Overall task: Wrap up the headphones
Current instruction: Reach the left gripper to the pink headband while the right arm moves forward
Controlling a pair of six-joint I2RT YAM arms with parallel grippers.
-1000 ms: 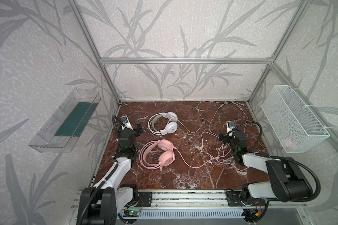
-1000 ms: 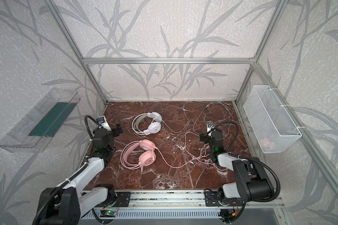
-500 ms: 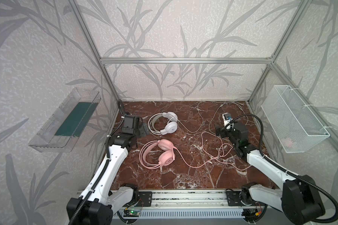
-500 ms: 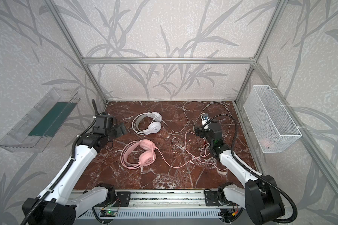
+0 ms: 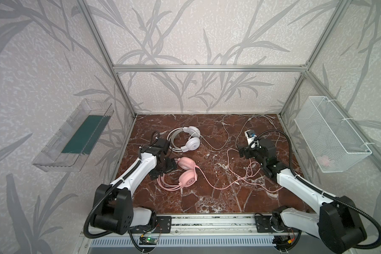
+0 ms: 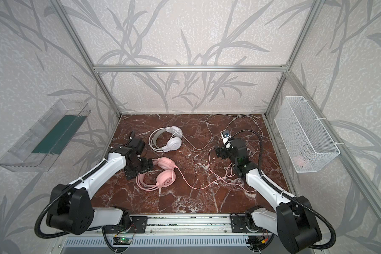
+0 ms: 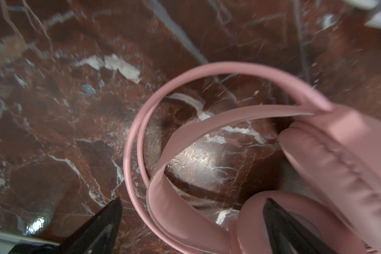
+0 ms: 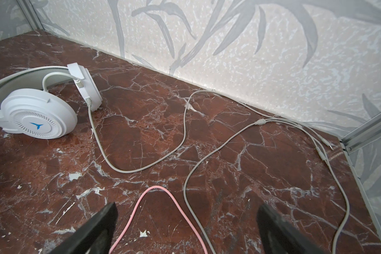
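Left gripper (image 7: pixel 193 200) now over the headband (image 7: pixel 131 154) of the pink headset (image 5: pixel 187 178).

Left gripper (image 6: pixel 140 170) hovers at pink headphones (image 6: pixel 166 177), seemingly open; white headphones (image 6: pixel 173 144) lie beyond.

Red-brown marble tabletop (image 5: pixel 207 204), white veins. White headset (image 5: pixel 193 144) lies flat slightly left of ctr; pink headset (image 5: pixel 187 179) just nearer, the two apart. White cable (image 8: pixel 141 170) snakes right to far-right corner, splits into plugs by back wall. Pink cable (image 5: pixel 220 188) trails right, loops on right side.
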